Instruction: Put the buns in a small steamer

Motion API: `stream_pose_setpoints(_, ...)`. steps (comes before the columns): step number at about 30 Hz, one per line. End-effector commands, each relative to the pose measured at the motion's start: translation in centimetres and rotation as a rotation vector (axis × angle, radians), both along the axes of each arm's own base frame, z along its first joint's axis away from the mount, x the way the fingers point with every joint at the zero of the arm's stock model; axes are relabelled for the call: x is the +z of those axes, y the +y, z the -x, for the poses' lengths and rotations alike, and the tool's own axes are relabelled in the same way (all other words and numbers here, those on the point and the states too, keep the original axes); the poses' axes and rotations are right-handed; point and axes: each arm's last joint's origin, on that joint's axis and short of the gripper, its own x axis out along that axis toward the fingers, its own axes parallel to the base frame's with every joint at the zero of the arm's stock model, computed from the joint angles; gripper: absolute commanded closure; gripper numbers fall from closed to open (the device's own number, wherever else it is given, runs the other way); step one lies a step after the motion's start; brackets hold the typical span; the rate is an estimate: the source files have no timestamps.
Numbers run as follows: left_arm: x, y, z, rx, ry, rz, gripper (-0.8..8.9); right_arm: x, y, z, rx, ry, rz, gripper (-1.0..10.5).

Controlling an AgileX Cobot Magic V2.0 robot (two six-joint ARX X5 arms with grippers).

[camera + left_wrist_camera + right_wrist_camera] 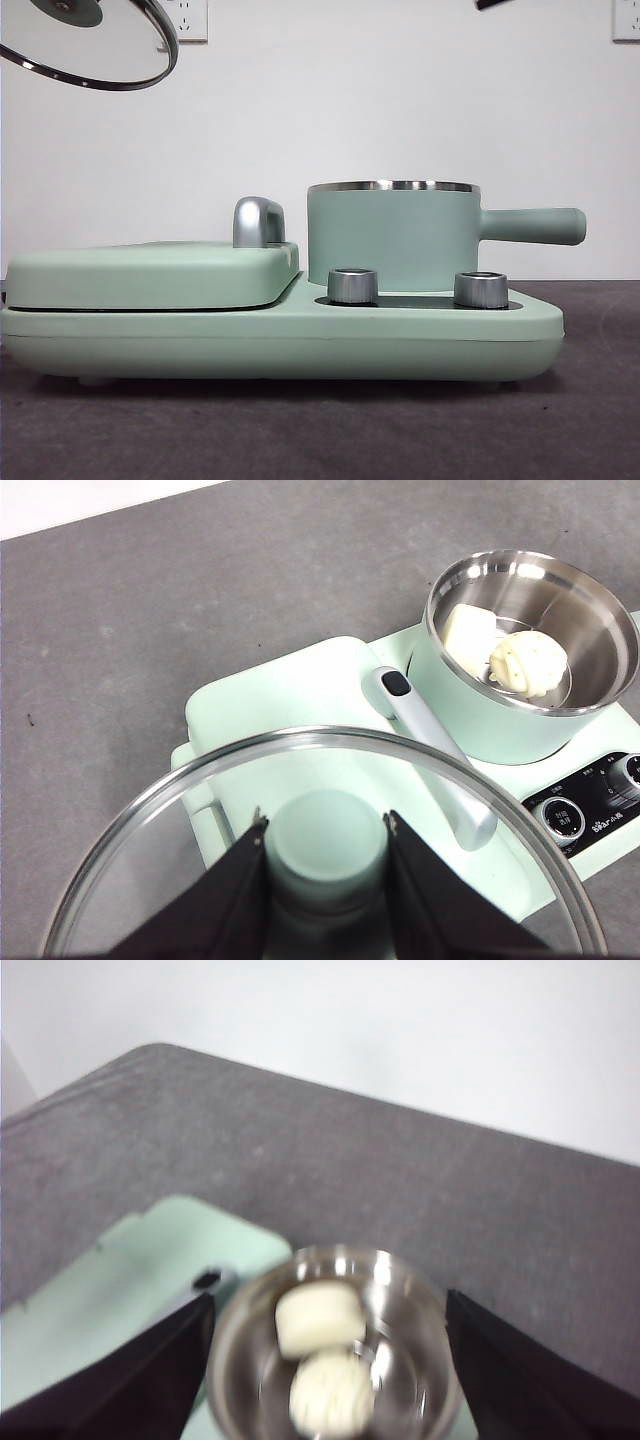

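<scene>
The mint-green steamer pot [392, 235] with steel rim and long side handle stands uncovered on the cooker base. Both buns lie inside it: the smooth off-white block [468, 632] and the white ridged shell bun [528, 663], also seen in the right wrist view as the block [318, 1317] and the shell bun [332, 1391]. My left gripper [325, 830] is shut on the green knob of the glass lid [95, 45], held high above the griddle at the upper left. My right gripper [330, 1305] is open and empty, high above the pot.
The flat mint-green lidded griddle [150, 272] with a chrome handle [257, 221] sits left of the pot on the same base. Two steel dials [352, 285] are at the base's front. The grey table [300, 430] lies around.
</scene>
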Motion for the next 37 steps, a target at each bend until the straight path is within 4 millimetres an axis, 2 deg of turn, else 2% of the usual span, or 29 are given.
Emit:
stream_pose_setpoints(1,0.6,0.0,0.0,-0.002,-0.036,0.010,8.03,-1.8,-0.7,1.6,0.006,-0.014,0.005,5.8)
stream_pose_setpoints(8,0.6,-0.1,-0.1,-0.003,-0.036,0.011,8.03,-6.2,-3.1,5.7,-0.041,0.028,0.038,5.9)
stream_pose_setpoints(13,0.6,-0.1,-0.2,-0.004,-0.033,0.011,8.03,-7.9,-4.7,8.5,-0.086,0.064,0.049,5.9)
stream_pose_setpoints(17,0.5,-0.6,-0.6,-0.054,-0.023,0.048,8.03,-7.8,-6.0,10.6,-0.151,0.066,0.027,5.9)
stream_pose_setpoints(23,-0.1,-2.5,-2.2,-0.149,-0.017,0.087,8.03,-7.4,-7.4,12.9,-0.190,0.032,-0.067,5.9)
stream_pose_setpoints(30,-1.7,-5.8,-4.9,-0.213,-0.020,0.101,8.03,-7.5,-7.8,13.6,-0.219,0.043,-0.087,5.9)
stream_pose_setpoints(37,-3.8,-10.0,-7.3,-0.297,-0.058,0.121,8.04,-7.7,-7.8,13.6,-0.220,0.061,-0.075,5.9)
